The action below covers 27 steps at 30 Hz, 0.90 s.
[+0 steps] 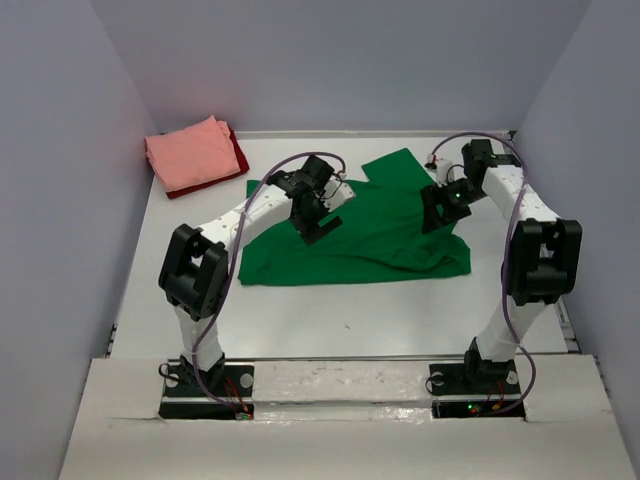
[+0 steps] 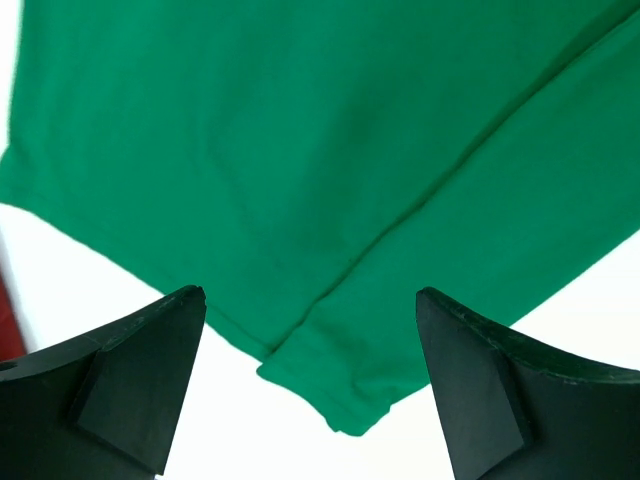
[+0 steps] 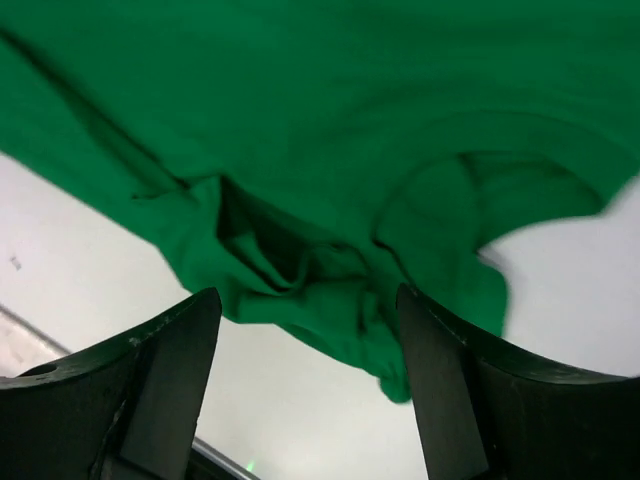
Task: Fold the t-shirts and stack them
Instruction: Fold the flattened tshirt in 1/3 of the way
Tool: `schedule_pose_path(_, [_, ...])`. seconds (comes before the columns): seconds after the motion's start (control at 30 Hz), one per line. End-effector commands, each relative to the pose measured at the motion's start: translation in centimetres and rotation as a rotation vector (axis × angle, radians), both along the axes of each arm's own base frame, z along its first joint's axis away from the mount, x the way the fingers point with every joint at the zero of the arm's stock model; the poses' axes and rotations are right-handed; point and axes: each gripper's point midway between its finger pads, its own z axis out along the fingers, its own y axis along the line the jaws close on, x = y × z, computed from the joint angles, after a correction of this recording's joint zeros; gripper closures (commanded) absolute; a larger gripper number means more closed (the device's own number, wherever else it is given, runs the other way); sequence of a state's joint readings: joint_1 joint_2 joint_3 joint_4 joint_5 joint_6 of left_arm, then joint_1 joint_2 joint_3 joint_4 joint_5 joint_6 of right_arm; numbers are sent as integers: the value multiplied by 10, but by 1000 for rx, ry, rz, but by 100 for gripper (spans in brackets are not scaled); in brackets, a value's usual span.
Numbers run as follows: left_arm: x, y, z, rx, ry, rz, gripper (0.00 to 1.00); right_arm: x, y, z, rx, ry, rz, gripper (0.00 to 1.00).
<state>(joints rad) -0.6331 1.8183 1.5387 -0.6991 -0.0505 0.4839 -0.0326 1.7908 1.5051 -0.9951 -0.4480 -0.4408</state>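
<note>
From above, three t-shirts are on the table [image 1: 350, 310]: one green t-shirt [image 1: 380, 240] spread flat in the middle, and a folded pink t-shirt [image 1: 190, 152] lying on top of a folded dark red t-shirt [image 1: 240, 158] in the far left corner. The green one's long axis runs left to right across the table. The two arms hang over it, the left arm [image 1: 250, 212] with its jaws above the shirt's left part, the right arm [image 1: 520, 200] with its jaws above the right part; each is nearer its own end, and neither is near the stack.

In the left wrist view the left jaws are spread fully wide and hold nothing. The green t-shirt [image 2: 300, 150] lies straight below and ahead, and a hemmed corner of it pokes out onto bare table between the two fingers.

In the right wrist view the right jaws are apart, somewhat narrower, gripping nothing that I can see. A bunched, wrinkled edge of the green t-shirt [image 3: 330, 120] sits right between them, so I judge a pinch there comes next
</note>
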Motion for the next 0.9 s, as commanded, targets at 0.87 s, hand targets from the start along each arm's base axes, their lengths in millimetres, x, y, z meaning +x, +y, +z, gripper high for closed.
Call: schedule_pose_path(0.87, [-8,-12,-50,26,113,-24,1,-45,67,-44,214,259,262,42])
